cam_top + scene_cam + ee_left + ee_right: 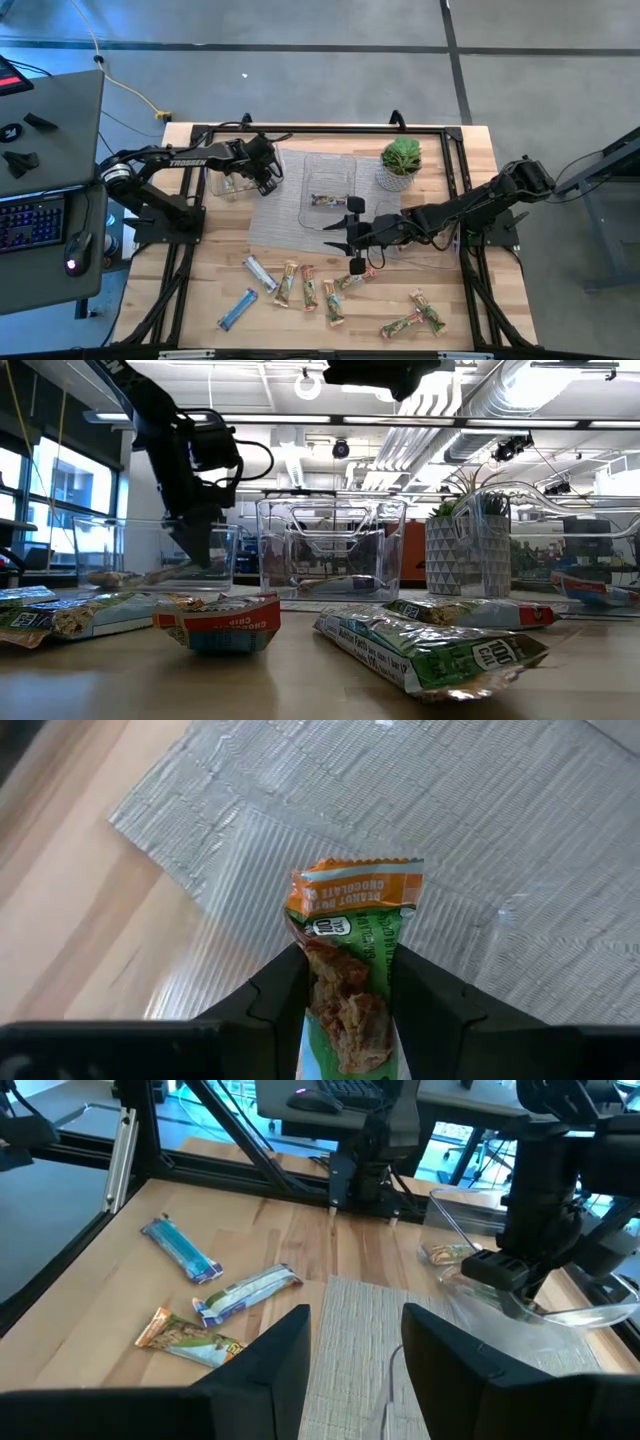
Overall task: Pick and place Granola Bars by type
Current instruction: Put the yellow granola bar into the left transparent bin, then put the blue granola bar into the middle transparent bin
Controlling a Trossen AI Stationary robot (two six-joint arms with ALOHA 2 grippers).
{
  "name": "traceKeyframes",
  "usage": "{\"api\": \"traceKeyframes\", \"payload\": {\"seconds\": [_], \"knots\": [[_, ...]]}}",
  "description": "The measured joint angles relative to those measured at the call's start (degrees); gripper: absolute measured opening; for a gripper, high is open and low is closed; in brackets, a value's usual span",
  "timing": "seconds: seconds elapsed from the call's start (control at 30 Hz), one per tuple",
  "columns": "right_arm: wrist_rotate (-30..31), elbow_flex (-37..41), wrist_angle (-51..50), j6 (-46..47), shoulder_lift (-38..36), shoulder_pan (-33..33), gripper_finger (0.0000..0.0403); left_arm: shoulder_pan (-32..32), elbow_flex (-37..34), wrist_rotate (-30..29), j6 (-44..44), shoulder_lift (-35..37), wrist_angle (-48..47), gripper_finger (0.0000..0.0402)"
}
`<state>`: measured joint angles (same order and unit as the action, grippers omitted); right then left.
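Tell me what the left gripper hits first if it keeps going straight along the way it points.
Probably the grey ribbed mat, seen through clear plastic. The left gripper, jaws shut on an orange-and-green granola bar, points down at it over the left clear tray; the bar's end would likely touch first. Depth is unclear.

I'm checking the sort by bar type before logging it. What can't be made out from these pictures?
- Held bar, left wrist view: its lower part is hidden between the left gripper fingers.
- Bars inside the left tray, low view: blurred by the clear walls, type unreadable.
- Bar in the middle tray, high view: too small to tell its type.
- Right gripper, right wrist view: fingertips cut off by the bottom edge.
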<state>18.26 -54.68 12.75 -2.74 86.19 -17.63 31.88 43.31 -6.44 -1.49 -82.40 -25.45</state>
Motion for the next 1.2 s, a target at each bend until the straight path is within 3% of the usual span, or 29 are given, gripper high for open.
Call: {"api": "traceKeyframes", "payload": {"seconds": [0.17,0.47,0.6,0.77,1.0,1.2], "knots": [[0.0,0.0,0.0,1.3,0.0,0.0,0.0142,0.0,0.0,-0.1,0.0,0.0,0.4,0.0139],[0.0,0.0,0.0,1.3,0.0,0.0,0.0142,0.0,0.6,-0.9,1.3,0.0,0.0,0.0215],[0.0,0.0,0.0,1.3,0.0,0.0,0.0142,0.0,5.9,0.0,2.7,-0.2,-10.8,0.0219],[0.0,0.0,0.1,1.2,0.0,0.0,0.0142,0.0,17.8,1.3,3.8,-0.2,-27.8,0.0205],[0.8,0.0,0.3,1.2,0.0,0.0,0.0142,0.0,33.2,14.6,6.8,-0.1,-43.9,0.0191],[0.8,0.0,0.4,1.3,0.0,0.0,0.0142,-1.4,36.5,31.5,9.9,1.5,-49.2,0.0190]]}}
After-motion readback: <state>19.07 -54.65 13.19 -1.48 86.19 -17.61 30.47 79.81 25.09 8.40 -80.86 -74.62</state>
